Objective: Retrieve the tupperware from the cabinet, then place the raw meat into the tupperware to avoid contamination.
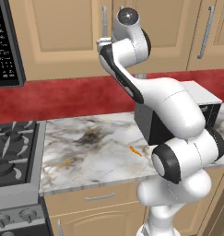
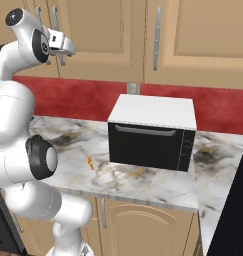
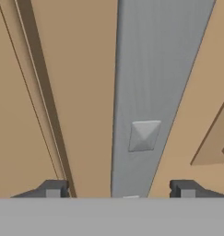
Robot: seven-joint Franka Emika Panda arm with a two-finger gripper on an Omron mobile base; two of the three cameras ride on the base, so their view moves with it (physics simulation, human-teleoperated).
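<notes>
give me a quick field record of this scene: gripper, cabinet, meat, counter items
gripper: gripper up at the cabinet, jaws apart on either side of the silver bar handle, not closed on it
cabinet: cabinet doors shut, so the inside is hidden
raw meat: raw meat lies bare on the marble counter, to the left of the black box appliance
stove: stove at the counter's left end
</notes>
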